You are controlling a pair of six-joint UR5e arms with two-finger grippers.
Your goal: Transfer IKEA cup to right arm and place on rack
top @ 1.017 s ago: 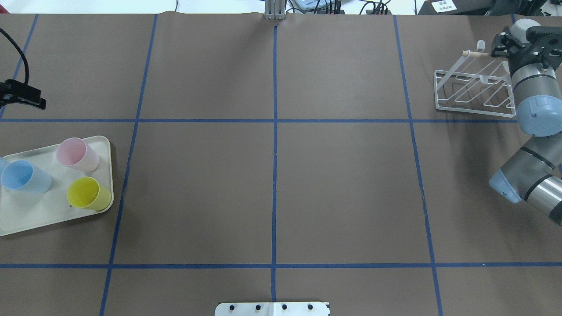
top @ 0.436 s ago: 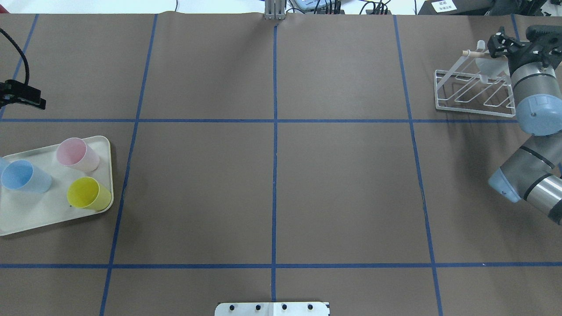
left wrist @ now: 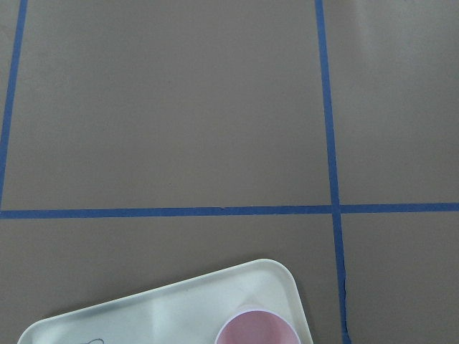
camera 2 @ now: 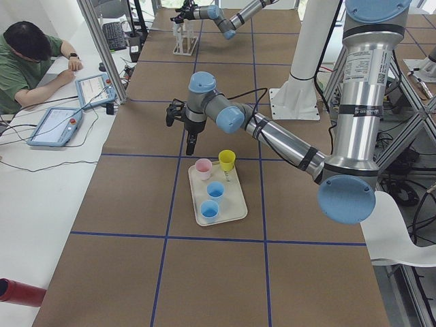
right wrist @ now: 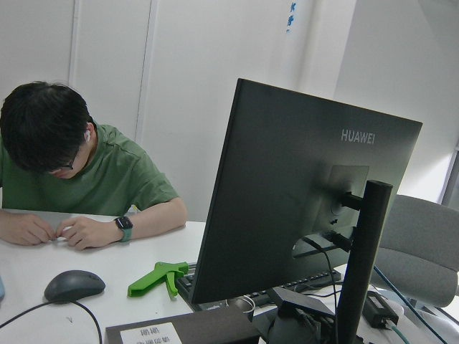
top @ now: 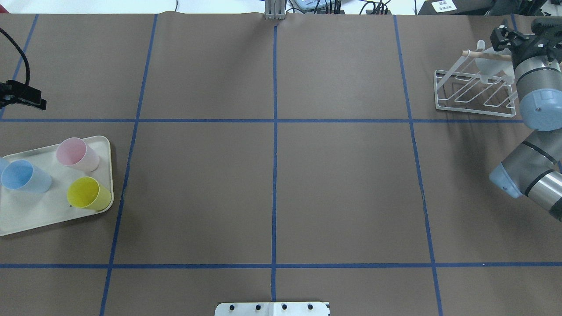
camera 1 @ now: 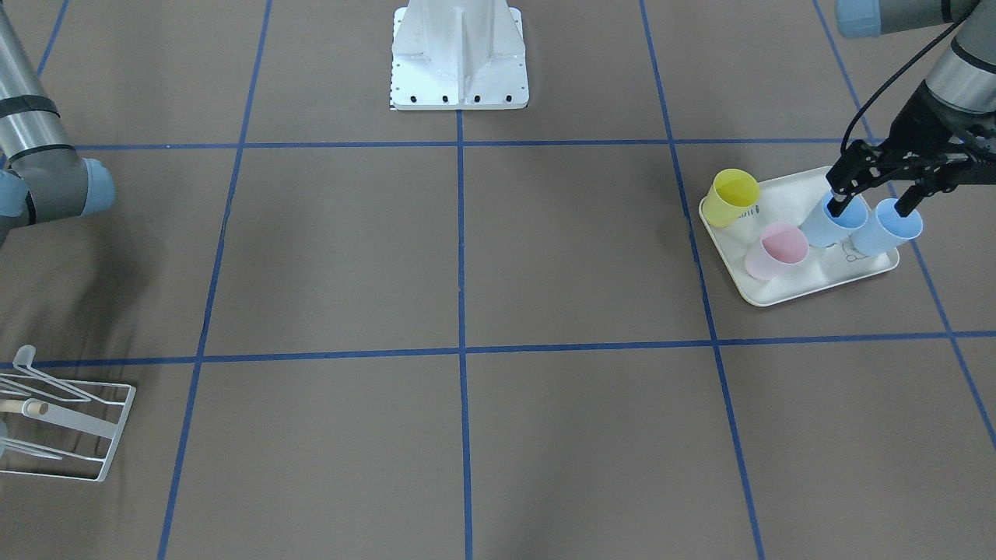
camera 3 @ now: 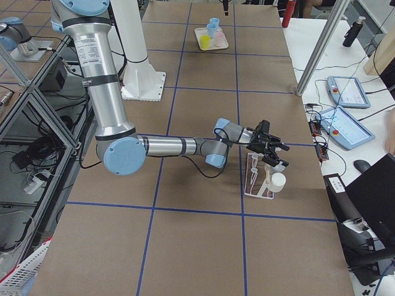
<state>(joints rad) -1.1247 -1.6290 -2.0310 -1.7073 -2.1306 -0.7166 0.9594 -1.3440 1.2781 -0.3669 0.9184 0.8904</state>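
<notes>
A pale translucent cup (top: 488, 66) hangs on the white wire rack (top: 474, 90) under its wooden dowel, at the table's far right; in the right-side view the cup (camera 3: 278, 182) sits at the rack's outer end. My right gripper (top: 505, 37) hovers just beyond the dowel, open, apart from the cup and holding nothing. Pink (top: 77, 153), yellow (top: 88, 193) and blue (top: 24, 175) cups stand on the cream tray (top: 44, 215) at the left. My left gripper (camera 1: 870, 207) hangs open just beyond the tray's cups (camera 1: 832, 222), gripping none of them.
The white robot base plate (camera 1: 459, 54) stands at mid-table on the robot's side. Blue tape lines divide the brown table. A person in a green shirt (camera 2: 24, 61) sits at a side desk with tablets (camera 2: 58, 126), beyond the far edge.
My right gripper has drawn back from the rack toward the far right, uncovering the pale cup, which stays on the rack. The left arm and the tray's cups have not moved.
</notes>
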